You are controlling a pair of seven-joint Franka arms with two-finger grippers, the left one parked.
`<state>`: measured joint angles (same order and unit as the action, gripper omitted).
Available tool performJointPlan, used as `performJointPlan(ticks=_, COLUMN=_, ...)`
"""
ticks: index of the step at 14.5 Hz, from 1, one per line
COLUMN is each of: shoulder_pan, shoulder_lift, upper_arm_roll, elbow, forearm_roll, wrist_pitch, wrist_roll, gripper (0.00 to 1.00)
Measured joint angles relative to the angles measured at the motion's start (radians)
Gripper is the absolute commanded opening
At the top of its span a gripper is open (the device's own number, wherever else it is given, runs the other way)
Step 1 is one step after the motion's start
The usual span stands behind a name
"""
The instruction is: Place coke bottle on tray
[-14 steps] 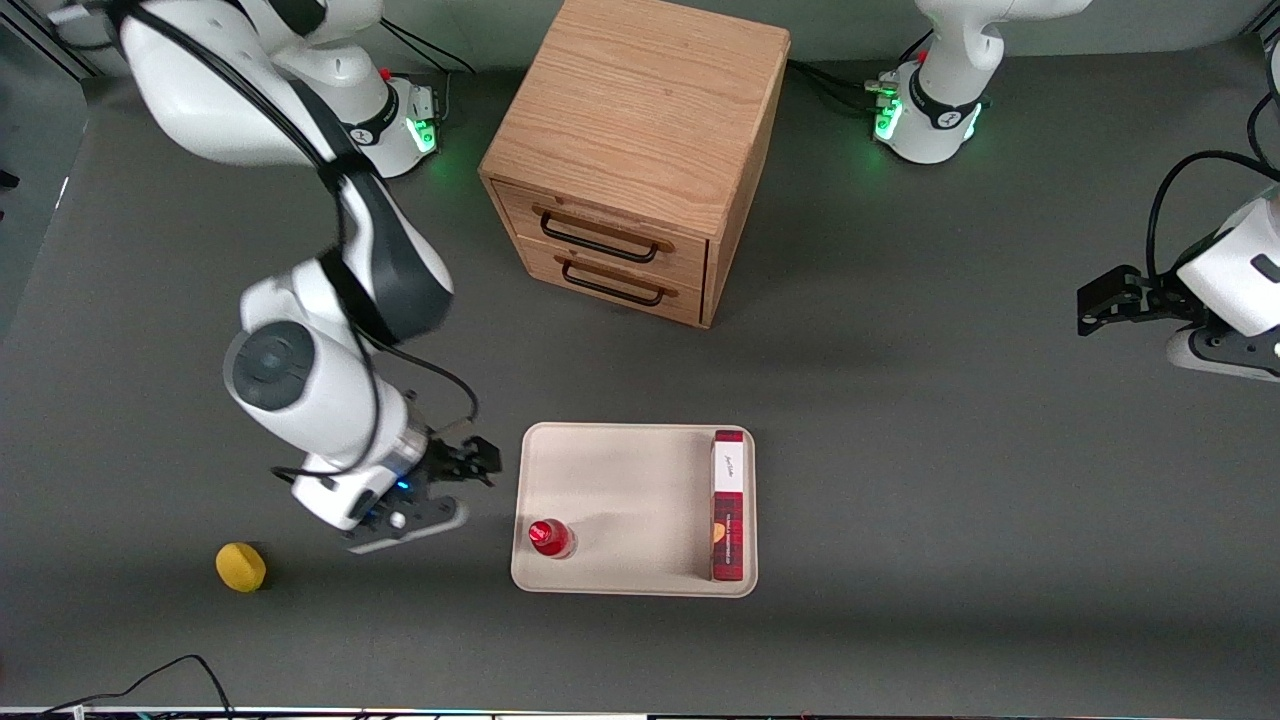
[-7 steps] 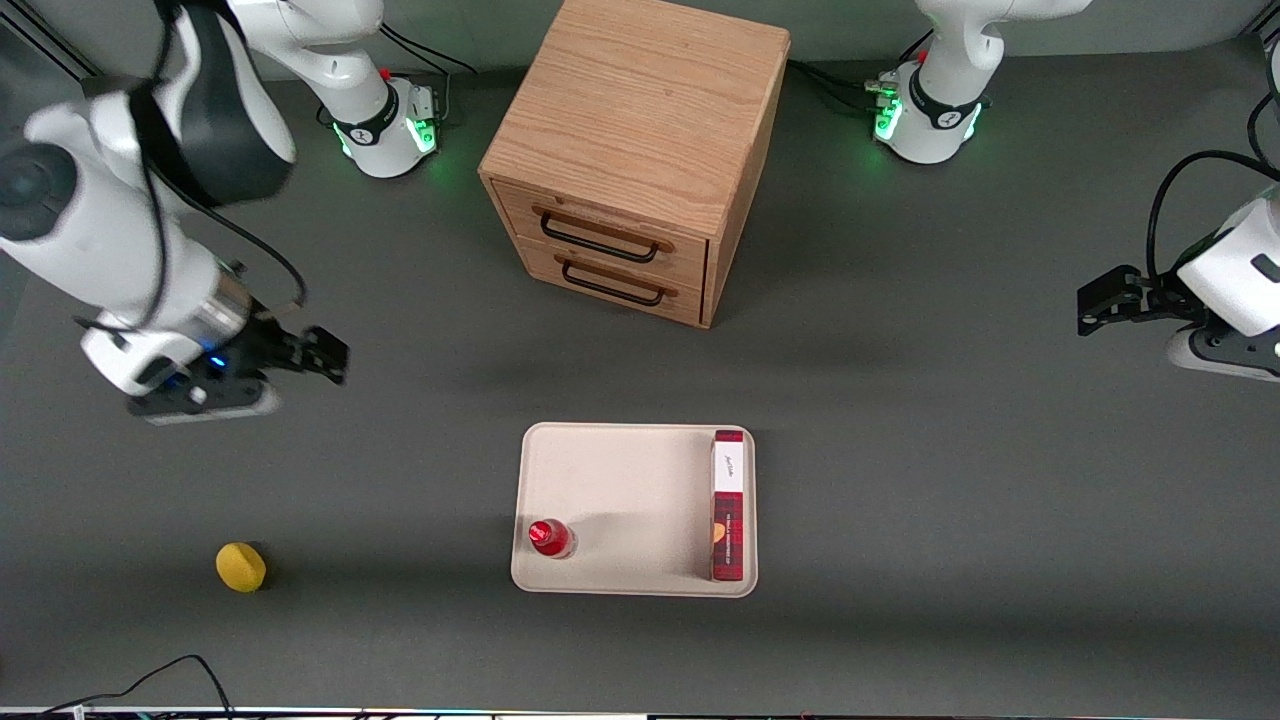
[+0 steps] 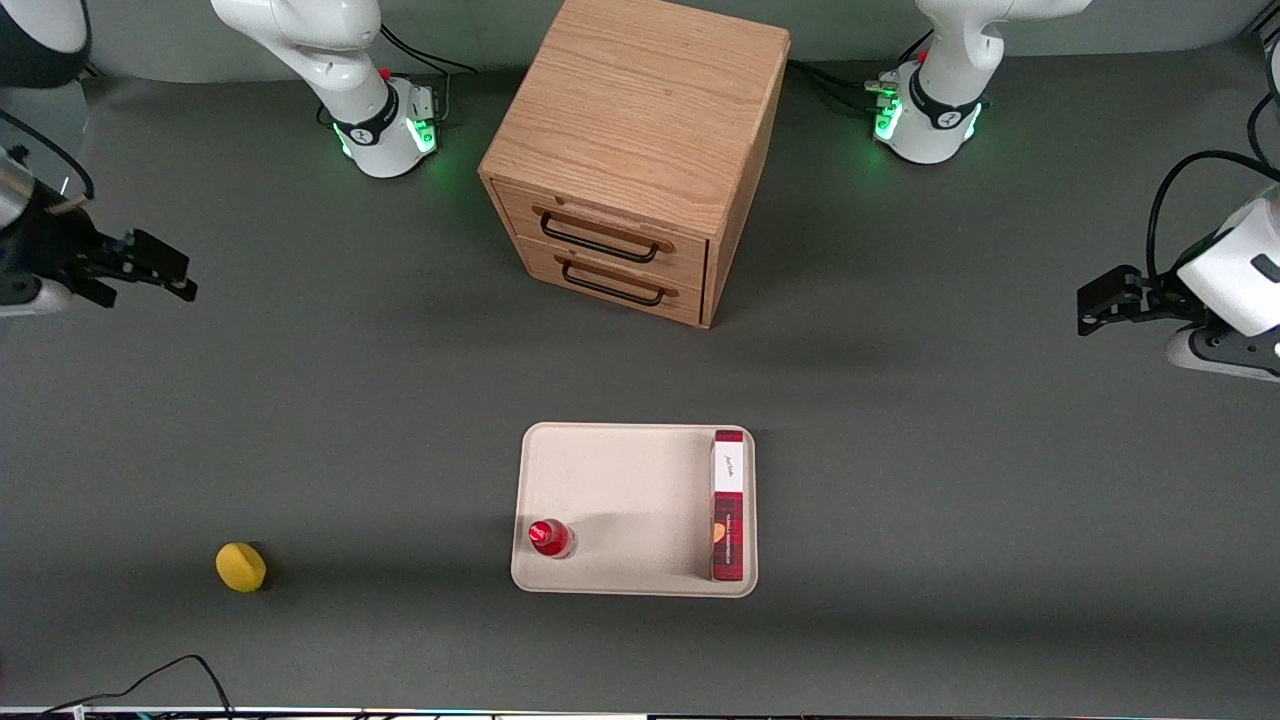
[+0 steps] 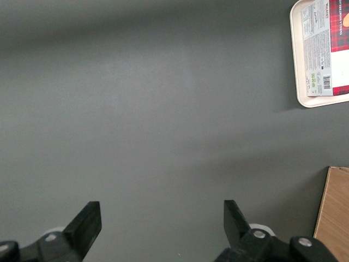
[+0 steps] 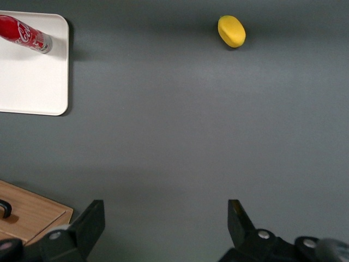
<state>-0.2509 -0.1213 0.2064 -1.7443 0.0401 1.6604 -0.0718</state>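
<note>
Coke bottle (image 3: 549, 538) looks like glossy red plastic with a shiny silvery base, standing on the tray (image 3: 620, 480), which is smooth matt cream plastic, well away from the gripper (image 3: 160, 270). That gripper is matt black, fingers spread, hanging over the dull dark grey table (image 3: 900, 450). Cabinet (image 3: 635, 150) is grainy light wood with thin black metal handles. The plaid box (image 3: 729, 505) looks like printed cardboard.

Wooden two-drawer cabinet (image 3: 634, 160), upright on grey table (image 3: 900, 450). Long red plaid box (image 3: 729, 505). Yellow round object (image 3: 241, 567), toward working arm's end.
</note>
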Motion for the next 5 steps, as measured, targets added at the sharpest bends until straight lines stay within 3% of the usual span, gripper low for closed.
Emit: performJointPlan(ticks=5, shoulder_pan=0.005, shoulder_lift=-0.004, upper_arm_roll=0.024, elbow=0.047, forearm_roll=0.000, wrist_pitch=-0.015, wrist_roll=0.000, gripper=1.00)
